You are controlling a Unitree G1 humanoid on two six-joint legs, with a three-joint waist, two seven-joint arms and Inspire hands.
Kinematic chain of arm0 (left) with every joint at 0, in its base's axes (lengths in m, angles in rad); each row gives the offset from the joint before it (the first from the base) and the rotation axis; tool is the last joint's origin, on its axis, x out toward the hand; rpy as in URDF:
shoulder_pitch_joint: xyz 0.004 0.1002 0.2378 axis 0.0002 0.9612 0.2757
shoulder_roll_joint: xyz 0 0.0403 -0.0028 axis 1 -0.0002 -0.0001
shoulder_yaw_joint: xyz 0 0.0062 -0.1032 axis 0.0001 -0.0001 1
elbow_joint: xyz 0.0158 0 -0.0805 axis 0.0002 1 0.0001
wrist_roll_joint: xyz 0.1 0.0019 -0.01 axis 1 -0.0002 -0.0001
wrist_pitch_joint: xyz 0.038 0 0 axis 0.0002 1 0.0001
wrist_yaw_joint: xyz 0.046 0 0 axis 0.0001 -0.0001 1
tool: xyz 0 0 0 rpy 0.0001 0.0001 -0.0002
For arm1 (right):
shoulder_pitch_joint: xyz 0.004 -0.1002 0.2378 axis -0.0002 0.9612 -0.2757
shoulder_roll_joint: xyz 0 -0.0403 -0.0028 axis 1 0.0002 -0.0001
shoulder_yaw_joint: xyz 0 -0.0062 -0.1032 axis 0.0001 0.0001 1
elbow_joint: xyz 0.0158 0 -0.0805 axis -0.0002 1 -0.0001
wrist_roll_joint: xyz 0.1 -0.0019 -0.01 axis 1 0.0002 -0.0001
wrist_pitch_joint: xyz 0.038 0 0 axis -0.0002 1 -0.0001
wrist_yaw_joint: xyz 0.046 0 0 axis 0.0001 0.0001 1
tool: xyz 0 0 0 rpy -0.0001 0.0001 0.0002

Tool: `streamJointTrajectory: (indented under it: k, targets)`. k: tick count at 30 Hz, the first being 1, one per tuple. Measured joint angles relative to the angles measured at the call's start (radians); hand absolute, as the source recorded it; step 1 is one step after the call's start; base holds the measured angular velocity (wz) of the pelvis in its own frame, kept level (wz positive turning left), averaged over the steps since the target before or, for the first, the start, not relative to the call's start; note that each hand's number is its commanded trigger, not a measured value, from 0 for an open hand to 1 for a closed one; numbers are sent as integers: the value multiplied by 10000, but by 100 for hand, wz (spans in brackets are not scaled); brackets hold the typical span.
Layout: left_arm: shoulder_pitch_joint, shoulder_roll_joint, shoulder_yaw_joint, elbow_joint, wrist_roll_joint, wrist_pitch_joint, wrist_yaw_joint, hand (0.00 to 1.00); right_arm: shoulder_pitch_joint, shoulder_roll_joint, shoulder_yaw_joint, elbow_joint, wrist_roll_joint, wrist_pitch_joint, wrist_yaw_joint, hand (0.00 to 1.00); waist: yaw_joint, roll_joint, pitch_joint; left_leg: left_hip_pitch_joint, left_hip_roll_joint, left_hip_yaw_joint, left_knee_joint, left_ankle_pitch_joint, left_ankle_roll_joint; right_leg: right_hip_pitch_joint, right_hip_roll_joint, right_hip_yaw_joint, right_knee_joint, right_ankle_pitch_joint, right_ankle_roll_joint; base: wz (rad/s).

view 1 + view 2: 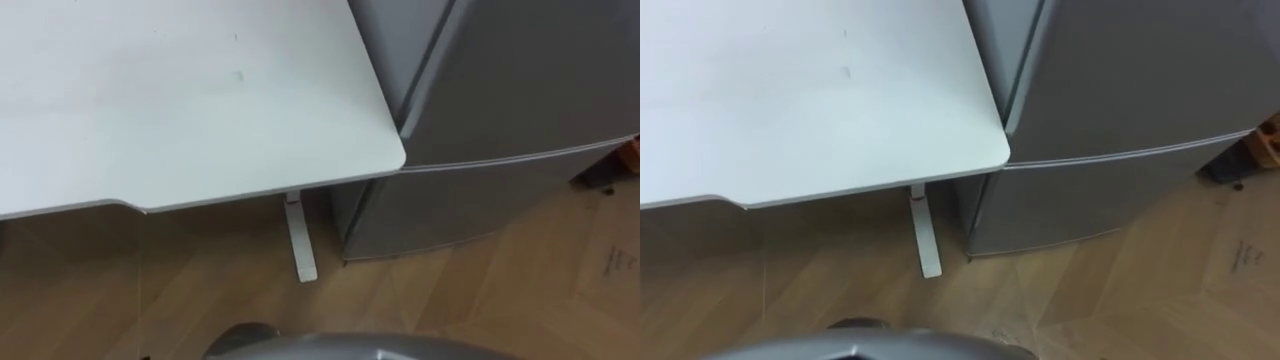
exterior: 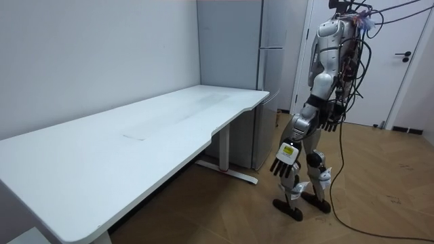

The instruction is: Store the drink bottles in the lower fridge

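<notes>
— What stood on the left?

— A white table [image 1: 180, 100], its top bare, with the rounded corner reaching almost to the fridge. Under that corner its white leg [image 1: 300, 240] rested on the wooden floor [image 1: 200, 290].

— And next to it?

— The grey fridge [image 1: 520, 80], just beside the table's corner. Two seams split it into an upper door, a middle door and a lower door [image 1: 450, 205], and all were closed.

— Where was the robot?

— In the room view it stood upright on the floor to the right of the fridge, facing it and the table's end. Its left hand [image 2: 285, 159] hung low by the thigh, fingers loose and spread, holding nothing. Its right hand [image 2: 331, 120] hung at the hip on the far side, fingers likewise slack and empty.

— And the drinks?

— I could not tell where they were.

— Anything further right?

— A white room door [image 2: 380, 68] behind the robot, closed.
</notes>
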Motion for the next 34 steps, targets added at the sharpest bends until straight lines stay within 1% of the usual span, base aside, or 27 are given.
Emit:
streamJointTrajectory:
  k: [1,3,4,7,8,9,11,12,13,14,16,17,19,20,21,22,23,24,25,26,27,28,29,30,31,32,34]
  targets:
    - [-69,0,-13,26,-23,-19,38,0,-151,86,10,142,-320,30,-139,0,-7,-20,32,-4,1,4,0,15,-19,-4,3,21,-2,0,0,-6]
    - [-249,-94,-67,147,-57,-69,157,0,-604,286,10,526,-1162,199,-662,0,-13,71,40,17,-12,-40,9,40,-31,30,9,29,-5,-1,1,0]
    - [-279,-127,-63,145,-56,-71,167,0,-705,336,7,626,-1325,209,-809,0,-31,89,46,5,-30,-90,7,52,-11,25,7,6,-9,-1,1,11]
    - [-294,-290,-36,186,-48,-73,352,0,-1198,694,-14,794,-2508,382,-1472,0,-91,122,40,-13,-27,-165,-5,102,13,55,1,-35,-145,-2,2,6]
    - [-297,-341,-35,242,-58,-64,368,0,-1337,816,-12,817,-2725,416,-1711,0,-91,184,26,-54,-41,-209,8,118,8,53,6,-48,-204,-2,3,0]
    - [-297,-376,-34,278,-66,-62,381,0,-1373,861,-9,822,-2772,422,-1804,0,-94,168,45,-78,-57,-230,6,135,9,39,6,-54,-204,-2,3,8]
    - [-306,-577,-66,381,-273,-50,514,0,-1427,1017,-9,826,-2968,577,-2288,0,-138,318,40,-98,-199,-479,1,194,-1,59,2,-171,-193,-5,6,23]
    - [-309,-637,-65,444,-371,-50,560,0,-1431,1056,-9,834,-2968,648,-2417,0,-145,349,48,-83,-201,-551,-17,226,8,75,-6,-205,-191,-8,9,33]
    - [-349,-728,-65,524,-439,-36,607,0,-1434,1151,-9,887,-2995,759,-2631,0,-151,390,53,-64,-242,-667,-37,307,-52,128,-14,-267,-194,-19,26,24]
    - [-296,-775,-62,529,-584,-36,613,0,-1436,1243,-5,977,-3051,797,-2744,0,-100,394,62,-3,-252,-687,-77,332,-81,184,-18,-251,-200,-45,51,16]
    - [-222,-831,-58,532,-764,-25,664,0,-1714,1344,-5,1148,-3156,861,-2921,0,-65,391,64,-7,-266,-681,-103,350,-109,175,-22,-192,-191,-115,26,2]
    - [-207,-875,-58,530,-767,-14,749,0,-1865,1388,-5,1176,-3288,911,-3059,0,-71,383,74,-36,-336,-679,-88,357,-121,171,-32,-159,-228,-187,16,0]
    - [-239,-938,-58,504,-769,-14,862,0,-2057,1421,-6,1177,-3379,979,-3293,0,-76,377,70,-132,-386,-690,-42,369,-139,183,-49,-174,-378,-308,-41,4]
    - [-289,-976,-41,503,-764,-15,907,0,-2203,1431,-9,1169,-3417,976,-3427,0,-68,358,62,-200,-428,-672,-5,398,-172,174,-84,-254,-508,-431,-110,8]
    - [-306,-994,-36,502,-763,-20,938,0,-2254,1439,-12,1168,-3434,969,-3489,0,-80,330,40,-198,-429,-650,-17,455,-216,172,-138,-322,-518,-448,-132,11]
    - [-343,-1009,-25,505,-773,-35,965,0,-2308,1478,-14,1167,-3450,938,-3611,0,-83,311,25,-192,-365,-518,89,472,-199,182,-236,-537,-508,-532,-180,14]
    - [-334,-1020,10,513,-776,-48,985,0,-2373,1514,-11,1169,-3604,927,-3683,0,-75,315,18,-306,-137,-117,379,353,-139,217,-195,-632,-469,-597,-199,22]
    - [-314,-1022,109,514,-777,-44,992,0,-2385,1568,-11,1182,-3841,897,-3761,0,-105,369,43,-387,117,608,625,136,-57,301,-129,-720,-433,-676,-183,19]
    - [-288,-1024,160,514,-775,-42,1002,0,-2384,1587,-3,1198,-3915,864,-3777,0,-95,385,59,-379,161,757,676,60,-39,368,-109,-721,-434,-696,-168,12]
    - [-231,-1025,168,512,-769,-38,1033,0,-2423,1603,8,1218,-4087,838,-3777,0,-52,369,40,-353,130,675,655,-38,-39,416,-29,-657,-418,-727,-121,4]
    - [-238,-1034,166,508,-768,-29,1037,0,-2458,1604,19,1213,-4145,794,-3796,0,-47,437,-2,-355,62,610,623,-52,-30,393,-18,-553,-420,-727,-94,4]
    - [-252,-1037,159,507,-770,-28,1040,0,-2458,1604,26,1218,-4141,756,-3823,0,-47,398,13,-356,30,584,591,-51,-28,384,-32,-556,-422,-721,-83,7]
    - [-273,-1046,164,507,-770,-28,1043,0,-2484,1605,55,1209,-4149,715,-3885,0,19,405,-3,-334,-20,574,538,-54,-22,378,-59,-568,-334,-708,-65,6]
    - [-271,-1050,165,508,-767,-28,1045,0,-2512,1607,55,1213,-4153,675,-3959,0,134,415,10,-292,-24,558,494,-61,-12,377,-61,-616,-248,-676,-47,6]
    - [-303,-1050,166,507,-767,-29,1045,0,-2507,1608,55,1219,-4165,656,-3988,0,154,419,23,-256,-29,531,470,-63,-9,372,-62,-627,-164,-669,-48,11]
    - [-346,-1050,167,491,-772,-38,1054,0,-2500,1609,55,1240,-4167,630,-4028,0,156,466,74,-150,-43,467,383,-60,-12,390,-67,-625,-34,-635,-46,11]
    - [-343,-1049,165,461,-776,-79,1096,0,-2514,1629,66,1241,-4142,616,-4121,0,157,494,83,-32,-50,447,285,-59,-15,432,-83,-644,47,-627,-43,4]
